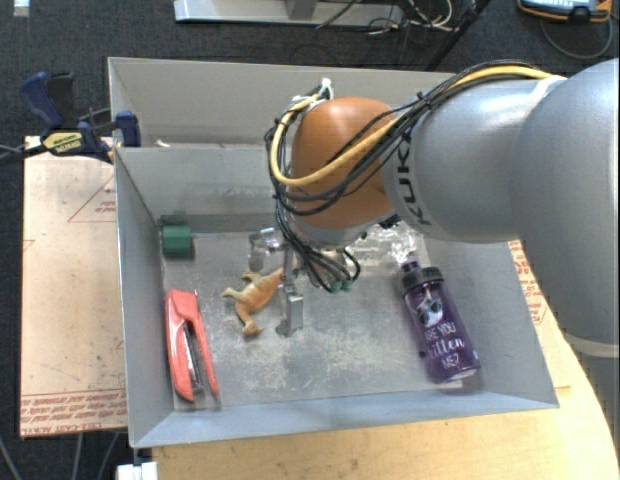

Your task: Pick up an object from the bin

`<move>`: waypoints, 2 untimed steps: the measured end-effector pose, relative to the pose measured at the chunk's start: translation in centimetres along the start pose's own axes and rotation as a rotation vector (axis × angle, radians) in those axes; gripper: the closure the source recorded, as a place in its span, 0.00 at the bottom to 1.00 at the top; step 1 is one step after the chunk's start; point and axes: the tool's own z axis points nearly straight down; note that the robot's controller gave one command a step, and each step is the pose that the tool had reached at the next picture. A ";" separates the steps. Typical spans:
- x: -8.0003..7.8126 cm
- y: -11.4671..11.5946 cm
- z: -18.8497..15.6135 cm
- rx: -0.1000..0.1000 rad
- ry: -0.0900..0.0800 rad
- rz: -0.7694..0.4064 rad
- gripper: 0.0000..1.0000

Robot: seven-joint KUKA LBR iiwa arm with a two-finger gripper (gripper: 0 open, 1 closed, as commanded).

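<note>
My gripper (275, 283) reaches down to the bin floor near the middle, its two metal fingers (290, 313) standing apart. Between and just left of them lies a small tan toy animal (252, 298), stretched out on its side; one finger stands above it and the other to its right. Whether the fingers touch the toy I cannot tell. A crumpled clear plastic piece (385, 240) lies behind the gripper to the right.
A red-handled tool (185, 346) lies along the left wall near the front. A small green block (176, 239) sits at the back left. A purple bottle (440, 325) lies at the right. The arm's orange cover hangs over the bin's back middle.
</note>
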 end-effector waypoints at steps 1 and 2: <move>0.5 -1.4 2.6 0.001 -0.010 -0.124 0.00; -0.5 -0.4 4.6 0.002 -0.009 -0.451 0.00</move>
